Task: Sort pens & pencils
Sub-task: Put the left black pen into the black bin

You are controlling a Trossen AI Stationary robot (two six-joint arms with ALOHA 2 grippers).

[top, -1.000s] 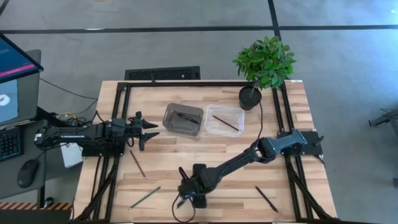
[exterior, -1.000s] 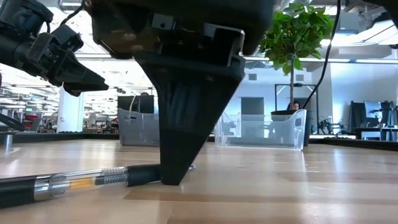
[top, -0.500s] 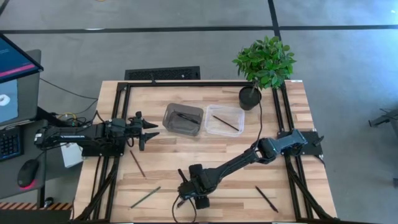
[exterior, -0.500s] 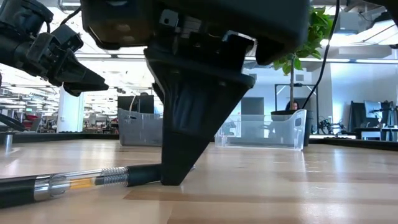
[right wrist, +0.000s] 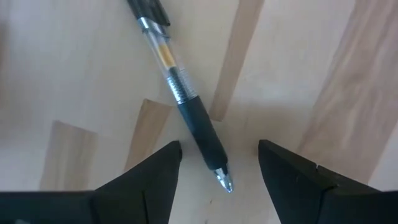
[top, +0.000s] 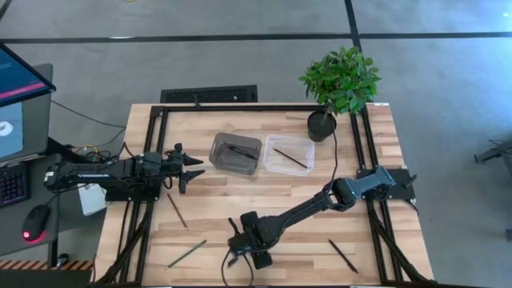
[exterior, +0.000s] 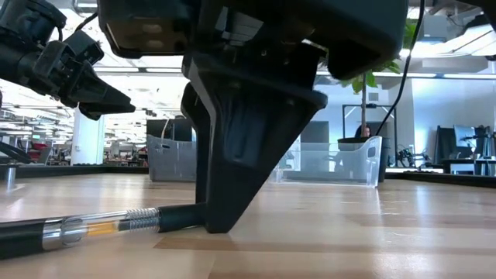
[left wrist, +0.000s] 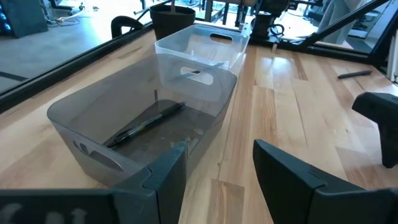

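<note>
The right arm is stretched from the right side toward the near middle, its wrist bent downward. The right pincer (top: 238, 242) is held low with its fingers (right wrist: 152, 171) spread apart, tips pointed down. The left arm is extended level from the left side, and the left pincer (top: 194, 170) is held open above the worktop.

table (top: 264, 188) | two bins side by side near the back middle: left bin (top: 235, 153) has a pen (top: 238, 150) in it, right bin (top: 289, 154) has a pencil (top: 290, 158) in it | plant pot (top: 321, 125) just right of the bins | left gripper (top: 198, 169) left of the bins | right gripper (top: 237, 237) at the front middle, over a pen (right wrist: 183, 102) (its tip lies between the fingers) | two pencils front left (top: 177, 210) (top: 186, 254) | pen (top: 343, 256) front right
</note>
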